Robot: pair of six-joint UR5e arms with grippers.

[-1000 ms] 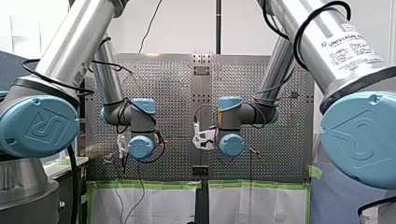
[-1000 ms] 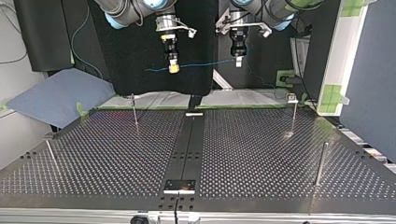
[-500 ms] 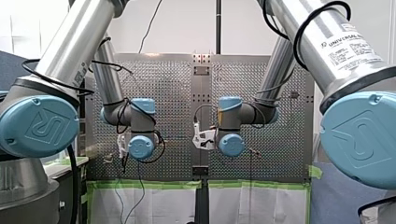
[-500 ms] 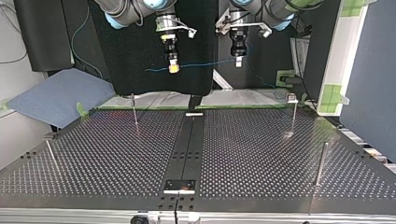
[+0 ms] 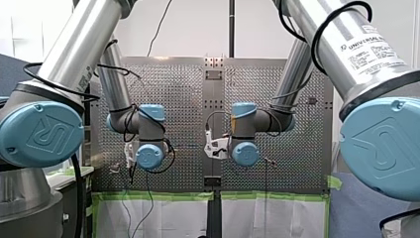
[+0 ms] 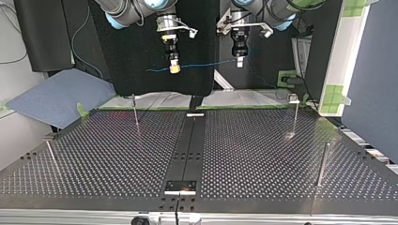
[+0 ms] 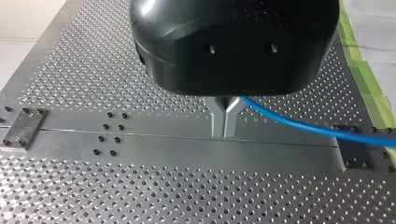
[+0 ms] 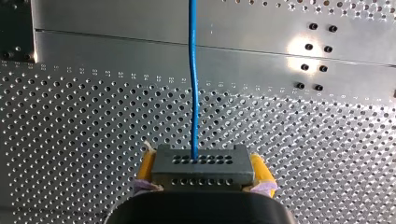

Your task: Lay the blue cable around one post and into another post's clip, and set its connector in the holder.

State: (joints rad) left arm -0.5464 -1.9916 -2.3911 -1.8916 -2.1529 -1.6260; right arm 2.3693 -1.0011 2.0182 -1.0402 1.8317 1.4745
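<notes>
You have the thin blue cable (image 6: 206, 64) strung nearly straight above the tabletop (image 6: 258, 150), the left gripper (image 7: 225, 122) closing metal jaws on it and the right gripper (image 8: 201, 172) clamping its grey, hole-dotted block connector (image 8: 201, 164) in yellow-padded jaws.

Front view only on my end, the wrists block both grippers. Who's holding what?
Observer: Right wrist view: the right gripper is shut on the connector, with yellow pads on either side of it.
Operator: Left one?
Observer: Left wrist view: the left gripper is shut on the blue cable, which leaves it to one side.
Operator: Any routing done?
Observer: Top view: none. The cable hangs in the air between the two grippers and touches none of the posts.
</notes>
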